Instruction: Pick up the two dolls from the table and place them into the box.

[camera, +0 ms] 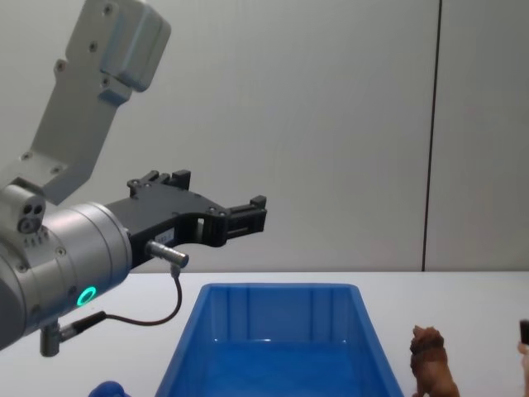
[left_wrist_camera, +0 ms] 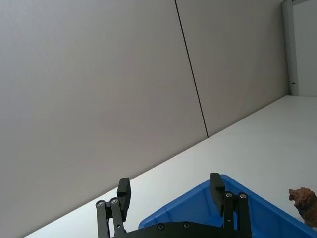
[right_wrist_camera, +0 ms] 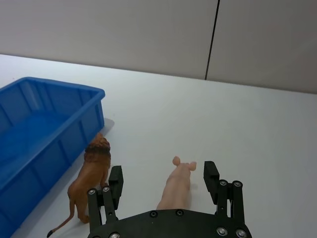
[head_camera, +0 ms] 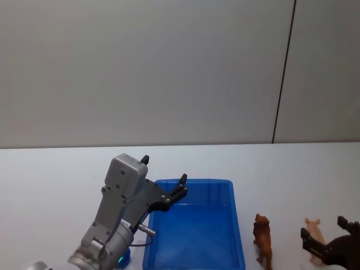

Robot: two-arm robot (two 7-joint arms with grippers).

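Your white worktop [head_camera: 50, 169] carries the blue box [head_camera: 194, 181] at centre, with both dolls standing outside it to the right. Your left claw [left_wrist_camera: 169, 184] hangs released and empty above the box's left rim. Your right claw [right_wrist_camera: 163, 171] sits low, spread wide, its fingers [right_wrist_camera: 210, 174] on either side of the pink doll [right_wrist_camera: 177, 187]. The lion doll [right_wrist_camera: 92, 172] stands just beside the box's right wall.
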